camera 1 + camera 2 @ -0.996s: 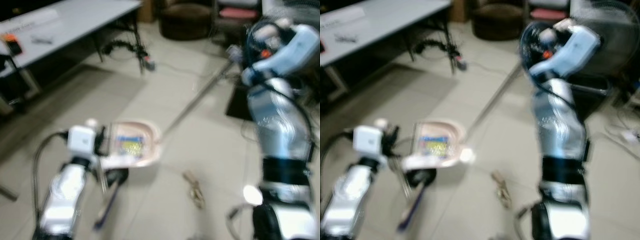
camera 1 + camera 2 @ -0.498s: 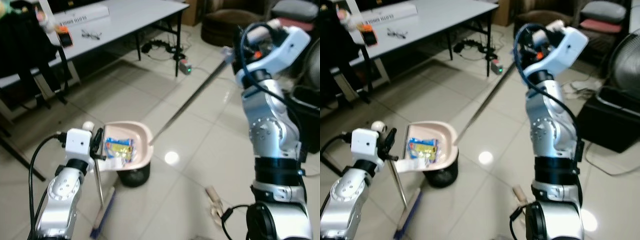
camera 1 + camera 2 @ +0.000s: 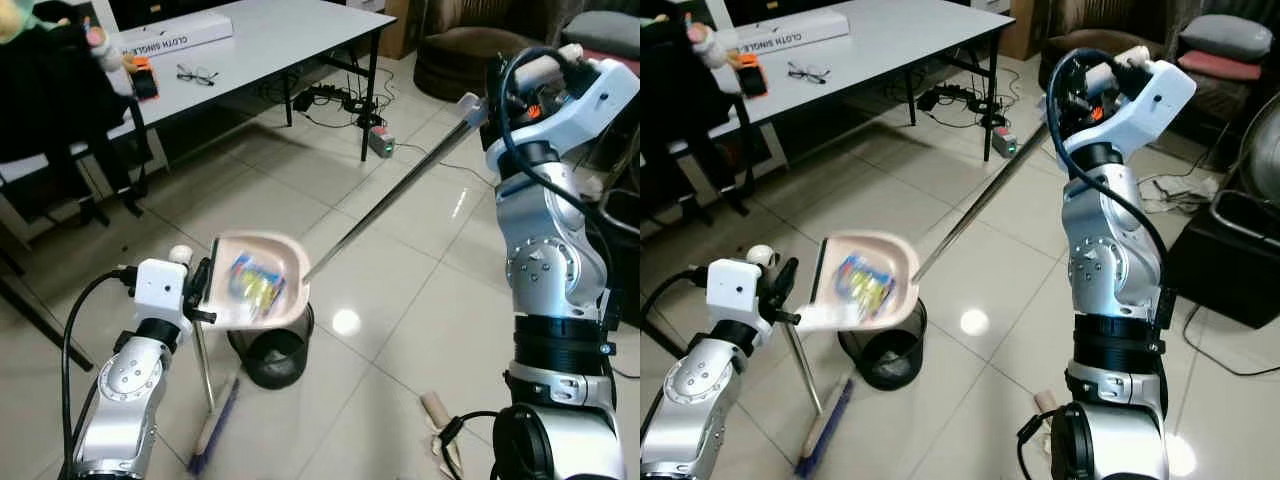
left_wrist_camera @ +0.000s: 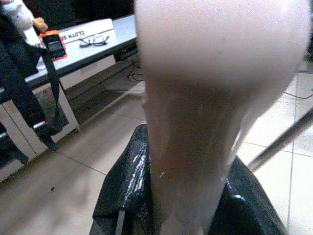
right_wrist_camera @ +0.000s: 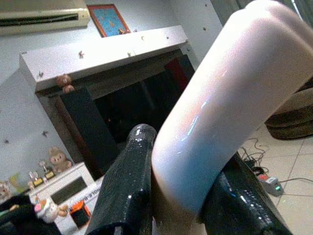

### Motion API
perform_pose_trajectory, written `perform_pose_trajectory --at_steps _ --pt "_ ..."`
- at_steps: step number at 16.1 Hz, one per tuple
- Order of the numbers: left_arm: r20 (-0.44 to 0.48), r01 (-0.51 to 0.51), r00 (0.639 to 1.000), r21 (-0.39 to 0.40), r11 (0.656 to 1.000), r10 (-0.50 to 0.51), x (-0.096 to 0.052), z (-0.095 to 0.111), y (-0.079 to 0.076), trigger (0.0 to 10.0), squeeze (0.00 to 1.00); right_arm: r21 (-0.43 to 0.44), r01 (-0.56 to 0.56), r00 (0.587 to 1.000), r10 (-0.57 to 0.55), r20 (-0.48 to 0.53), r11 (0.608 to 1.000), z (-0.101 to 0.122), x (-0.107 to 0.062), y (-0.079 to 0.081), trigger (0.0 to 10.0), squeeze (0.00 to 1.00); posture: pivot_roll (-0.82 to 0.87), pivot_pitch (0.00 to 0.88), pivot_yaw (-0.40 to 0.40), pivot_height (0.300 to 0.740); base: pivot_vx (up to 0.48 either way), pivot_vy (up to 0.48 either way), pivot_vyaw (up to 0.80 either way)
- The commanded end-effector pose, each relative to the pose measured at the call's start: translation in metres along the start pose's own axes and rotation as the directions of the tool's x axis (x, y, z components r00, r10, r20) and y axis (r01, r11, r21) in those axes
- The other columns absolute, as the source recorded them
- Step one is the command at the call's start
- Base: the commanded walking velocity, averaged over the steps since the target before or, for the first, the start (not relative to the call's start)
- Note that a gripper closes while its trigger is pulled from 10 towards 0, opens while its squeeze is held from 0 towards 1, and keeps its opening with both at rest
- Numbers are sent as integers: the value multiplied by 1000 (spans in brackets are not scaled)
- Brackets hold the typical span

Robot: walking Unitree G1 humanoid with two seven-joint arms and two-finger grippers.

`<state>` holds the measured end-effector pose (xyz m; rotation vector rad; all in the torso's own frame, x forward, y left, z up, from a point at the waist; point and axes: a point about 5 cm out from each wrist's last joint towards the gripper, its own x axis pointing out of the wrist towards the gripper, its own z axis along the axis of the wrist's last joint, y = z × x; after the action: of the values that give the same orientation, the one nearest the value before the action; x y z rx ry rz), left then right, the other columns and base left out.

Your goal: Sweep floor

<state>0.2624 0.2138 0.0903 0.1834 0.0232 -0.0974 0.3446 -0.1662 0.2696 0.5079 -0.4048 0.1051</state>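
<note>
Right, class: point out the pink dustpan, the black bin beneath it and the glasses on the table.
pink dustpan [image 3: 283, 266]: left eye view, bare inner wall.
black bin [image 3: 883, 362]: right eye view, its mesh side.
glasses [image 3: 197, 73]: left eye view, the frame.

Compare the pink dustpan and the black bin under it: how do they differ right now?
The dustpan is pale pink, shallow and tilted, held up by the right gripper; the bin is black, deep and upright on the floor tiles. The dustpan carries blue and yellow wrappers; what the bin holds I cannot tell. The dustpan has a long metal handle running up to the right gripper; the bin has none. Both are open-topped.
</note>
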Motion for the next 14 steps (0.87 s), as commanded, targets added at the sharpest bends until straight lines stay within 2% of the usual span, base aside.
perform_pose_trajectory --at_steps 1,3,5,8,10,12,14 --pt "47 13 999 -4 1000 -13 3 9 -3 10000 0 -4 27 997 -27 72 1000 18 1 -7 10000 0 -21 0 28 740 0 0 0" --pt "37 2 999 1 1000 -2 3 8 -1 10000 0 -5 31 997 -31 75 1000 18 2 -8 10000 0 -21 0 27 740 0 0 0" --pt "18 -21 1000 14 1000 21 2 5 1 10000 0 -40 17 997 -14 73 999 18 2 -8 10000 0 -22 0 27 740 0 0 0" --pt "16 -26 1000 17 1000 25 3 4 2 10000 0 -145 -10 997 21 79 989 16 2 -6 10000 0 -22 0 25 740 0 0 0" --pt "10 -19 1000 20 1000 19 2 2 1 10000 0 -222 -55 993 77 91 973 12 1 2 10000 0 -23 0 27 740 0 0 0" --pt "6 -16 1000 23 1000 16 2 1 0 10000 0 -256 -107 987 133 88 961 6 0 10 10000 0 -25 0 29 740 0 0 0" --pt "1 -8 1000 31 999 8 2 1 -2 10000 0 -310 -212 969 241 60 927 -9 -4 27 10000 0 -24 0 30 740 0 0 0"
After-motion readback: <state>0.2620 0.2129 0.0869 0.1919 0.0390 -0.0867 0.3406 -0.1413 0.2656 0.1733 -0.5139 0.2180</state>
